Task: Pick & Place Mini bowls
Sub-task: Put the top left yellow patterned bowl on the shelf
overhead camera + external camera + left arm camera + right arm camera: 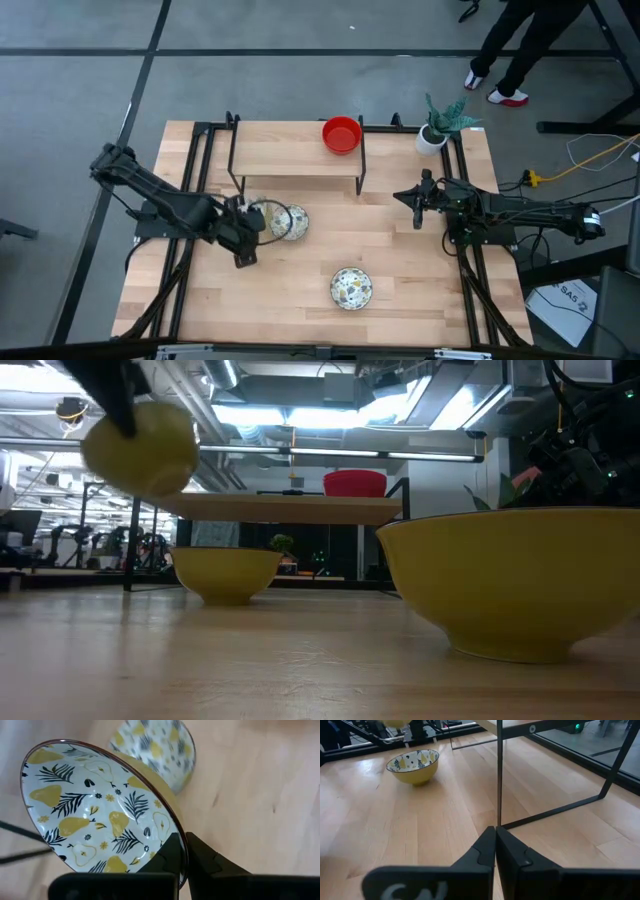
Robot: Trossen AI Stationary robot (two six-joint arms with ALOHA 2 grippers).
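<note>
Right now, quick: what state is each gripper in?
Left gripper: shut on the rim of a white pear-patterned mini bowl with yellow outside, lifted off the table.
Right gripper: shut, empty.

Both arms are dark, near-black, built of slim jointed links. The left arm (165,205) has a bulky knuckle at its outer end and thin black cables trailing beside it. The right arm (500,210) carries black cable loops along its links and a pale patch near its outer end. The left gripper (183,854) has two matte black fingers with stepped, angular inner edges, rising from a flat black body. The right gripper (495,845) has the same wedge-shaped black fingers, and its body bears part of a grey-white printed marking.
</note>
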